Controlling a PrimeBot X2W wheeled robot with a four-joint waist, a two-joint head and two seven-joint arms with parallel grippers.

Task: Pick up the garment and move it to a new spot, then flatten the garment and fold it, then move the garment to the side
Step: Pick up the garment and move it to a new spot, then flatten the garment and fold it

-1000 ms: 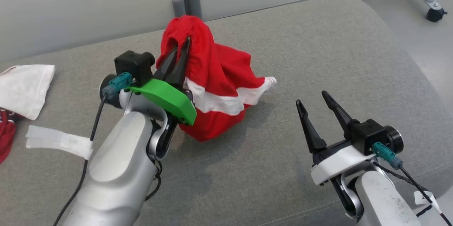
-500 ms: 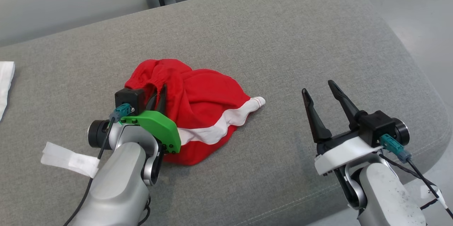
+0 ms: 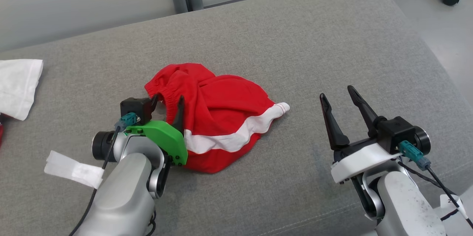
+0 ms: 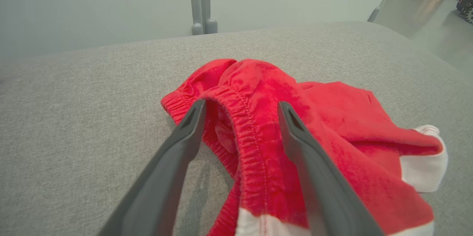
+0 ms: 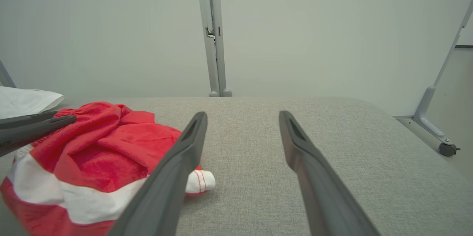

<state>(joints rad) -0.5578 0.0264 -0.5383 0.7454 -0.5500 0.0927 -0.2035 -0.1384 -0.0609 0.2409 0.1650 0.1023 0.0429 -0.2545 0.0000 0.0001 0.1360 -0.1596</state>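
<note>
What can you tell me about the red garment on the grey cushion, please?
The red garment looks like soft knit shorts with a gathered elastic waistband and a white band near one edge. It lies crumpled in a low heap, not flattened, on the grey cushion. The left gripper is open, its fingers straddling the waistband without pinching it; whether they brush the cloth is unclear.

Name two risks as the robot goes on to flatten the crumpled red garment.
1. The open left end effector straddles the elastic waistband of the crumpled red-and-white fabric garment; withdrawing could snag and drag it.
2. The garment lies bunched, so the open right end effector, apart from it, may pinch several layers.
</note>
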